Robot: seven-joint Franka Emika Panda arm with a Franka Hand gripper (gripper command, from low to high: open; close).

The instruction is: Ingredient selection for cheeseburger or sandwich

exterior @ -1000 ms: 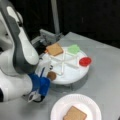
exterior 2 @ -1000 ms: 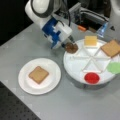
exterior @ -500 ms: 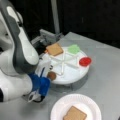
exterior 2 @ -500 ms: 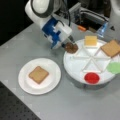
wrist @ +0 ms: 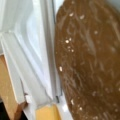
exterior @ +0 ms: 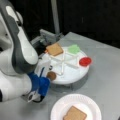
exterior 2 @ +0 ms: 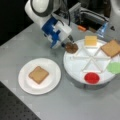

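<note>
A dark brown round patty (exterior: 51,75) (exterior 2: 71,47) sits at the rim of the white divided tray (exterior: 72,77) (exterior 2: 75,67), on the side facing the arm. My gripper (exterior: 48,78) (exterior 2: 67,45), with blue fittings, is right at the patty; it fills the right half of the wrist view (wrist: 90,65). The tray also holds a bread square (exterior: 54,49) (exterior 2: 111,48), a yellow cheese square (exterior 2: 90,40) (wrist: 47,112), a green piece (exterior: 74,49) (exterior 2: 114,67) and a red disc (exterior: 85,61) (exterior 2: 91,77). Another bread square (exterior: 75,114) (exterior 2: 38,74) lies alone on the white paper plate (exterior: 82,100) (exterior 2: 25,85).
Grey metal equipment (exterior 2: 90,15) stands behind the tray, with a small orange item (exterior 2: 81,28) and a bluish clear object (exterior 2: 102,28) beside it. A dark perforated surface (exterior 2: 15,110) borders the grey table at a front view's bottom left.
</note>
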